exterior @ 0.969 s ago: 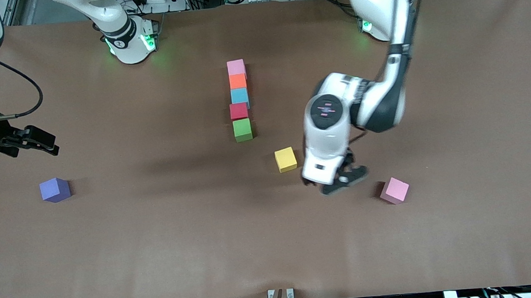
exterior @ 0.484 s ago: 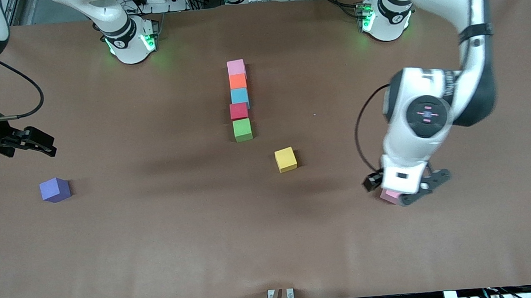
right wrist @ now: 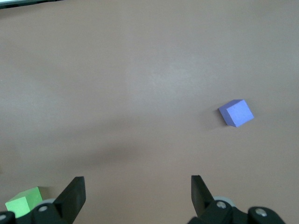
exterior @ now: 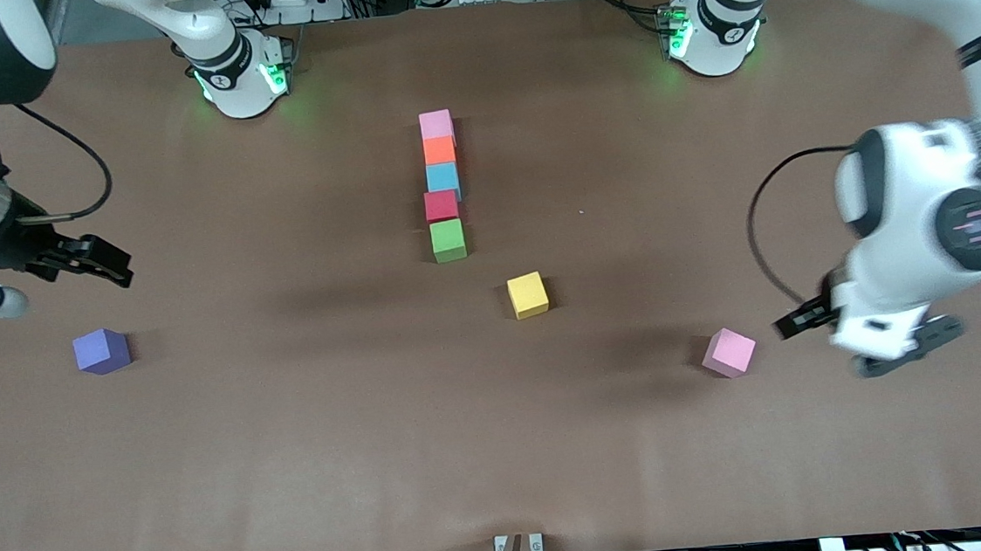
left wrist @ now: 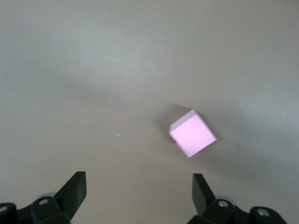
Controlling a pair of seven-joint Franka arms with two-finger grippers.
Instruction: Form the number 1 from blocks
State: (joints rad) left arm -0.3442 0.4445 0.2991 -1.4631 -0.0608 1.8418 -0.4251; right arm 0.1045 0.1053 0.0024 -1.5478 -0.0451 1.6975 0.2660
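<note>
Five blocks sit in a touching column at the middle of the brown surface (exterior: 295,466), running from 12 toward 6 o'clock: a pink block (exterior: 436,124), an orange block (exterior: 439,149), a blue block (exterior: 442,177), a red block (exterior: 441,205) and a green block (exterior: 447,239). At 4 o'clock from the green one lies the yellow block (exterior: 528,294), apart from it. The second pink block (exterior: 729,352) lies loose toward the left arm's end; the purple block (exterior: 101,351) toward the right arm's end.

The left pincer (exterior: 865,341) hangs open and empty over bare surface beside the second pink block. The right pincer (exterior: 91,261) hangs open and empty at about 12 o'clock from the purple block.
</note>
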